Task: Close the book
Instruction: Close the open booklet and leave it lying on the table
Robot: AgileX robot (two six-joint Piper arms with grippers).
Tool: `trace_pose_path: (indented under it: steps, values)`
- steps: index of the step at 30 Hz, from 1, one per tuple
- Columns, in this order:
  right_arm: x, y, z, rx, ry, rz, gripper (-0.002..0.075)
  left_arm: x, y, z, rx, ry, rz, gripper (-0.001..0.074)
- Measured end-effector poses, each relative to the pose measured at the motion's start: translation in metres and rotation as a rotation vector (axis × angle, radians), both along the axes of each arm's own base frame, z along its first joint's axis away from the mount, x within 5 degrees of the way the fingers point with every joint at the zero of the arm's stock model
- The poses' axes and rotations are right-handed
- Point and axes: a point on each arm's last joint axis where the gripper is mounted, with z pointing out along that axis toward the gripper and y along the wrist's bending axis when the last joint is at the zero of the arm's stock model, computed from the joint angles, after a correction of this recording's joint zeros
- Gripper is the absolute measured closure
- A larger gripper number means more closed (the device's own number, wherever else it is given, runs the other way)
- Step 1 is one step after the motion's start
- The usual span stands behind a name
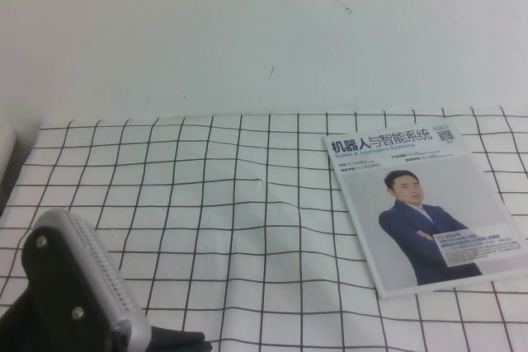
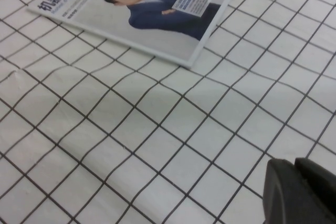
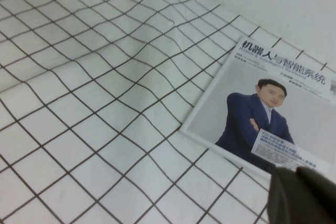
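High view
- Book [image 1: 425,208]: closed, front cover up, flat on the checked cloth [image 1: 206,228]; right side of the cloth, slightly turned against the grid lines.
- Cover: Chinese title across the top, man in a dark suit with folded arms, white text panel at the lower right.
- Left arm [image 1: 78,290]: grey and black body at the near-left corner, above the cloth, well apart from the book.
- Right arm: out of this view.
- Background: plain white surface [image 1: 247,30] beyond the far edge of the cloth.

Left wrist view
- Left claw [image 2: 298,190]: dark tip over bare cloth, well apart from the book; open or closed state cannot be told.
- Book: lying flat, closed, 1 corner toward the claw, nothing touching it.
- Cloth: shallow wrinkles between claw and book.

Right wrist view
- Right claw [image 3: 304,195]: dark body seen just over the book's edge, beside the white text panel; contact with the cover cannot be told; open or closed state cannot be told.
- Book: closed, cover only partly visible, flat on the cloth.
- Cloth: rippled beside the book's long edge.
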Motion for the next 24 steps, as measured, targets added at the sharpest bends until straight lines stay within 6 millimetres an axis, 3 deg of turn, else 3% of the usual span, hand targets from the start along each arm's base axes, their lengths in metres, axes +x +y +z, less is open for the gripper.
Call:
trace_pose_path:
  steps: [9,16,20,24]
  values:
    - [0.004,0.000,-0.016,0.003,0.048,-0.004,0.0729,-0.002,0.009,-0.007,0.085,0.000,0.006,0.0736]
    - [0.004,0.001,-0.016,0.009,0.038,0.001,0.0729,0.006,0.057,0.005,-0.127,-0.257,0.305,0.0736]
    - [0.003,0.001,-0.015,0.007,0.032,0.004,0.0729,-0.001,0.087,-0.018,-0.171,-0.349,0.533,0.0736]
    - [0.003,0.001,-0.015,0.007,0.031,0.006,0.0729,-0.013,0.106,-0.054,-0.152,-0.382,0.722,0.0736]
